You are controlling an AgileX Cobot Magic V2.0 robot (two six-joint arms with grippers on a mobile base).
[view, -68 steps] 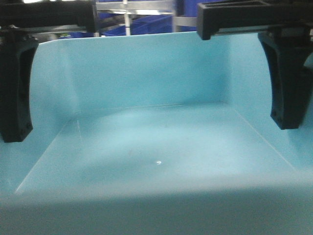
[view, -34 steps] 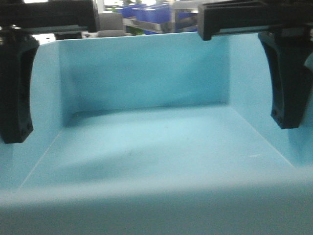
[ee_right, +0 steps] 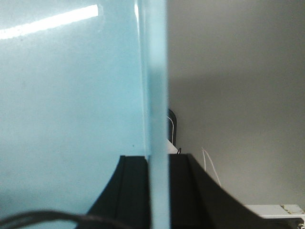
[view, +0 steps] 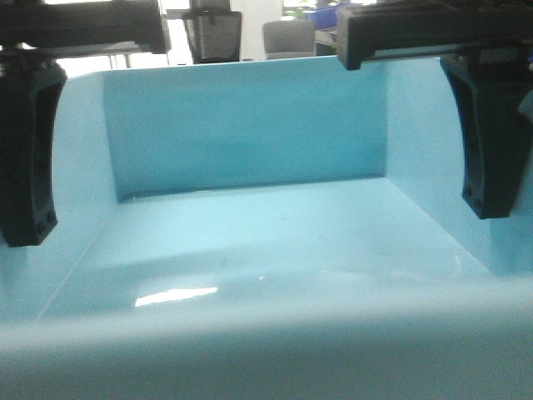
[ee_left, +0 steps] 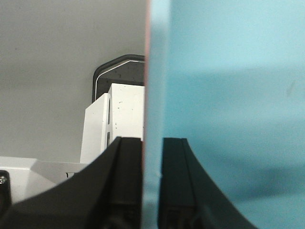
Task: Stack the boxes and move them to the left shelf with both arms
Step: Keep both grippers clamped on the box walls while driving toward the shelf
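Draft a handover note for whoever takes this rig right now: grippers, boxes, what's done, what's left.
Left gripper: shut on the light blue box at its left wall, one finger inside, one outside.
Right gripper: shut on its right wall the same way.
The pink box shows only as a thin salmon edge outside the blue wall, so the boxes look stacked.
The left shelf is not in view.
Left to do: carry the stack to it, set it down, release both grippers.
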